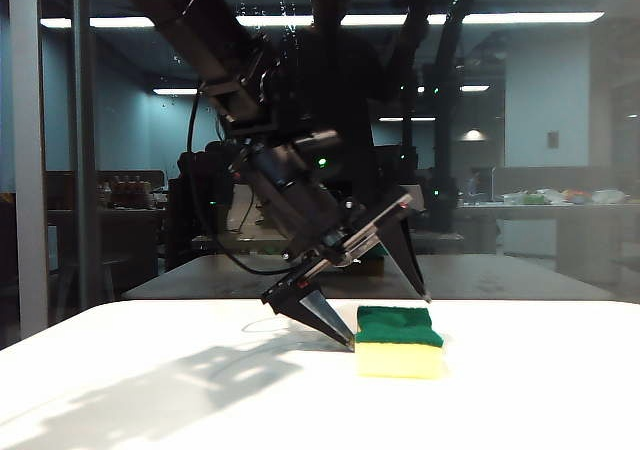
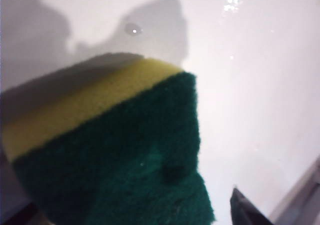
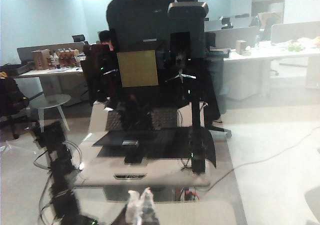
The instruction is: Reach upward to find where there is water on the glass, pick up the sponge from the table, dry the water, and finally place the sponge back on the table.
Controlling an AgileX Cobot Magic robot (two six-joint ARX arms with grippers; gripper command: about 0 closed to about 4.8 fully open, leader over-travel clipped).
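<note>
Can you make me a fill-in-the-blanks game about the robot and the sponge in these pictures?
1. The sponge is lying on the white ____.
2. The top layer of the sponge is dark ____, and the foam below it is yellow.
3. The left gripper has its jaws ____ around the sponge and has not squeezed it yet.
4. Tiny drops of water glint high up on the ____.

Missing words: table; green; open; glass

The left arm was slanted down from the upper left of the exterior view, its wrist tilted. The left gripper (image 1: 388,320) was held low with its jaws spread wide. The right gripper (image 3: 140,205) was seen only at its pale fingertips, which were pressed together.
</note>
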